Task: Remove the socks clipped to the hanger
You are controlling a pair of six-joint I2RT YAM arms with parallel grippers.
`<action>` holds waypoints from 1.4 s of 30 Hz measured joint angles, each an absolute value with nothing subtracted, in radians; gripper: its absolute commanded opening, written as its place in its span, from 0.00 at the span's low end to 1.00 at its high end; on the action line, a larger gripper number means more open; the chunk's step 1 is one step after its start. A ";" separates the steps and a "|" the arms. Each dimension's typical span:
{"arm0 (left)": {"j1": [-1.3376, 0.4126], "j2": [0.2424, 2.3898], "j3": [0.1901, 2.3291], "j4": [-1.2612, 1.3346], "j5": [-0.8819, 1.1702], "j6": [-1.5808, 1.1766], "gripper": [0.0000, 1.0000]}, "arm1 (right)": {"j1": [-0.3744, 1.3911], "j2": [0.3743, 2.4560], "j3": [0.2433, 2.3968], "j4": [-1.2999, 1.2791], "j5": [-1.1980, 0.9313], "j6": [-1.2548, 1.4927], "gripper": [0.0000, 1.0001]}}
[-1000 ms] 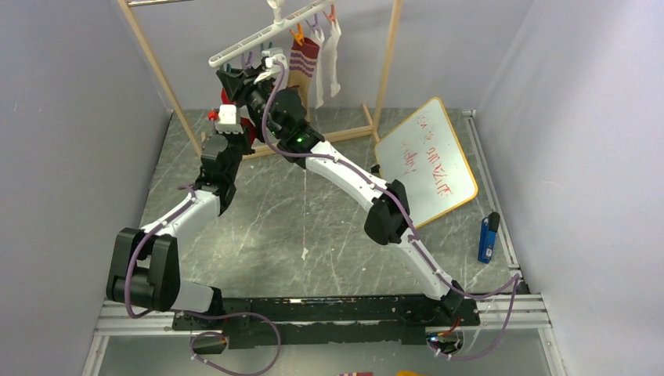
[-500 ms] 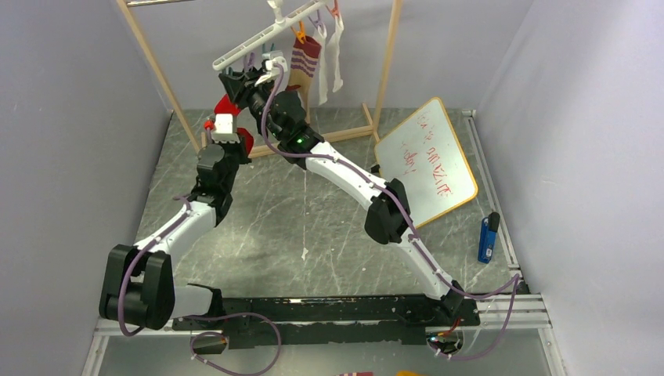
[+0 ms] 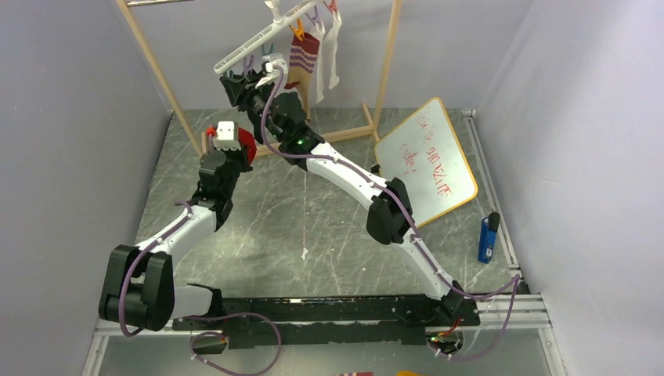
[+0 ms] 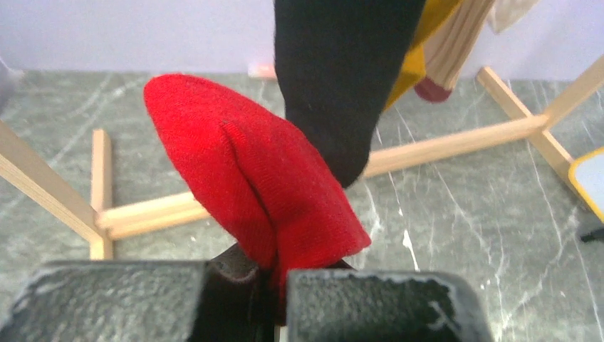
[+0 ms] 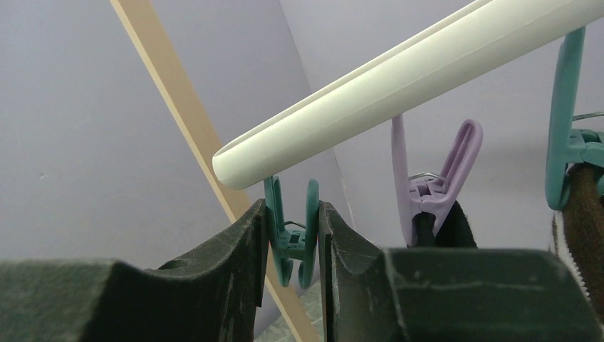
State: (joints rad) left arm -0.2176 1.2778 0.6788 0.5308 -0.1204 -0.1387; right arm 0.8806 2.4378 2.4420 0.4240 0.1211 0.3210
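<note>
The white hanger (image 3: 258,43) hangs tilted from the wooden rack. The red sock (image 4: 263,185) is off its clip and pinched by its cuff in my shut left gripper (image 4: 274,285), low by the rack's foot (image 3: 239,143). My right gripper (image 5: 292,214) is shut on the end teal clip (image 5: 290,239) and squeezes it; the clip's jaws gape with nothing in them. Beside it a purple clip (image 5: 427,192) holds the black sock (image 4: 342,78). A mustard sock (image 4: 420,64), a maroon-striped sock (image 3: 302,61) and white socks (image 3: 327,59) still hang.
The wooden rack frame (image 3: 156,74) has floor rails (image 4: 441,146) crossing just behind the red sock. A whiteboard with an orange rim (image 3: 427,160) lies to the right, and a blue object (image 3: 487,237) sits near the right wall.
My left gripper has drawn back down and toward me with the red sock, away from the hanger. The right gripper has stayed pinched on the teal clip, sinking slightly with the bar.
</note>
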 measured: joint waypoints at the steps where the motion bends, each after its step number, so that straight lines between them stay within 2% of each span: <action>1: -0.218 1.278 0.669 0.533 -0.115 -0.146 0.08 | 0.881 2.434 2.435 0.426 0.121 0.321 0.00; 2: -0.219 1.278 0.653 0.537 -0.108 -0.154 0.17 | 0.881 2.427 2.421 0.432 0.120 0.321 0.00; 4: -0.225 1.278 0.606 0.541 -0.100 -0.172 0.42 | 0.881 2.408 2.383 0.440 0.119 0.321 0.00; 6: -0.235 1.278 0.553 0.535 -0.096 -0.187 0.93 | 0.881 2.390 2.351 0.446 0.118 0.321 0.00; 7: -0.241 1.278 0.529 0.530 -0.095 -0.192 0.97 | 0.881 2.386 2.344 0.447 0.118 0.321 0.00; 9: -0.255 1.278 0.492 0.516 -0.095 -0.211 0.97 | 0.881 2.384 2.343 0.447 0.117 0.321 0.01; 11: -0.271 1.270 0.464 0.506 -0.097 -0.224 0.97 | 0.882 2.384 2.343 0.448 0.112 0.321 0.14; 13: -0.290 1.248 0.444 0.496 -0.103 -0.229 0.97 | 0.882 2.384 2.343 0.449 0.106 0.321 0.37; 17: -0.313 1.184 0.434 0.494 -0.120 -0.231 0.97 | 0.883 2.384 2.343 0.448 0.095 0.319 0.56; 20: -0.318 1.152 0.434 0.511 -0.137 -0.231 0.97 | 0.884 2.384 2.343 0.442 0.088 0.318 0.66; 29: -0.323 1.235 0.451 0.587 -0.190 -0.222 0.97 | 0.888 2.340 2.266 0.435 0.067 0.315 0.77; 42: -0.324 1.360 0.499 0.813 -0.247 -0.154 0.97 | 0.891 1.892 1.573 0.562 -0.001 0.324 0.79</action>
